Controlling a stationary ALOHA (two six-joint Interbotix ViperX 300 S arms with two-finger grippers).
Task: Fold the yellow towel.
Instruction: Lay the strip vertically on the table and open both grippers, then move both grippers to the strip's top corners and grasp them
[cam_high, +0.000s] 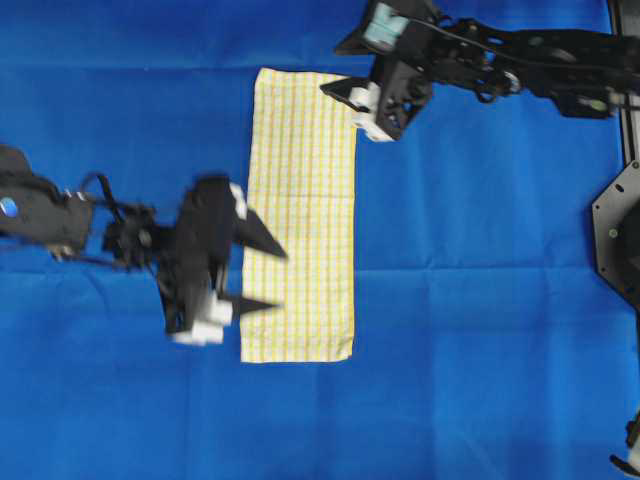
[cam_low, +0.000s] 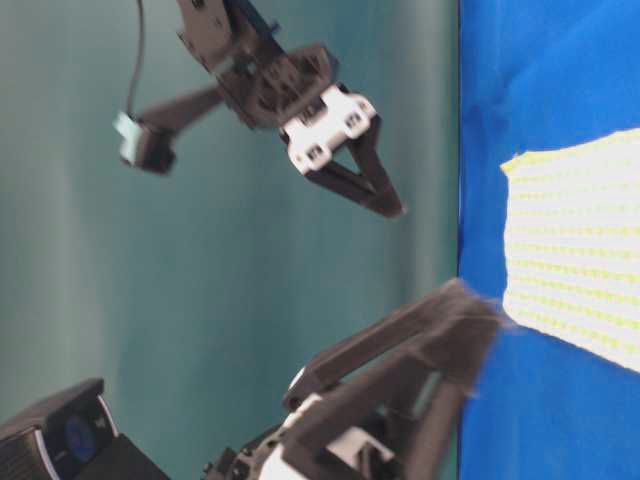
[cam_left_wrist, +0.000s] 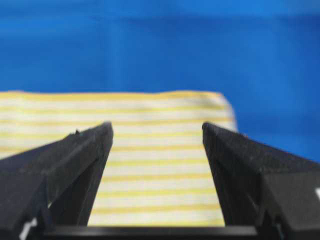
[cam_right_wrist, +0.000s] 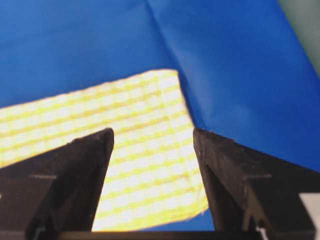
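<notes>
your yellow towel (cam_high: 300, 215) lies flat as a long narrow strip on the blue cloth (cam_high: 480, 330), running from near its far edge toward the middle. left gripper (cam_high: 262, 275) hangs over the strip's left edge near the bottom corner, jaws spread, holding nothing. right gripper (cam_high: 345, 95) sits over the top right corner, jaws spread, nothing held.

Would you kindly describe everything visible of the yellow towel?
The yellow towel is a soft, thin cloth, pale with a fine yellow check and yellow hems. It lies flat as a long narrow rectangle on the blue cloth, edges straight and corners square. Nothing grips it: the left gripper hangs open at its lower left edge, the right gripper open by its upper right corner.
</notes>
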